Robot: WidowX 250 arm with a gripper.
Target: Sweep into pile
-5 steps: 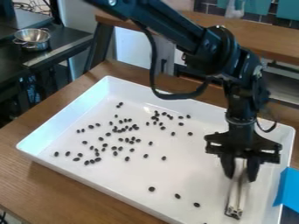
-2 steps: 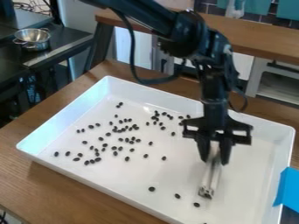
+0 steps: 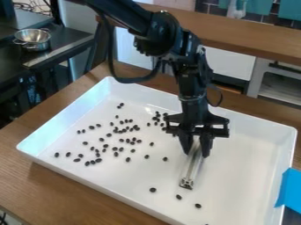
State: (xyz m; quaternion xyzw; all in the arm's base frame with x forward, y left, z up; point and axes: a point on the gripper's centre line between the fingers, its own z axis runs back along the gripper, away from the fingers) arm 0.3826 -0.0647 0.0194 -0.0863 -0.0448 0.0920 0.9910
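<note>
My black gripper (image 3: 196,151) hangs over the middle-right of the white tray (image 3: 247,162), shut on a pale bar-shaped tool (image 3: 192,169). The tool slants down toward the viewer, and its lower end is at the tray floor, just above a bean near the front. Small dark beans (image 3: 120,130) lie scattered over the left and centre of the tray, to the left of the tool. A few beans (image 3: 178,197) are apart from them near the front wall. The gripper and arm hide part of the tray behind them.
The tray's raised walls surround the work area on a wooden table (image 3: 64,184). Blue material (image 3: 290,190) touches the tray's right edge. A metal pot (image 3: 33,39) stands on a dark counter at the upper left, and a wooden shelf (image 3: 258,37) runs behind.
The gripper has moved left across the tray with the tool in it, from the right side to near the centre. The visible beans have not moved.
</note>
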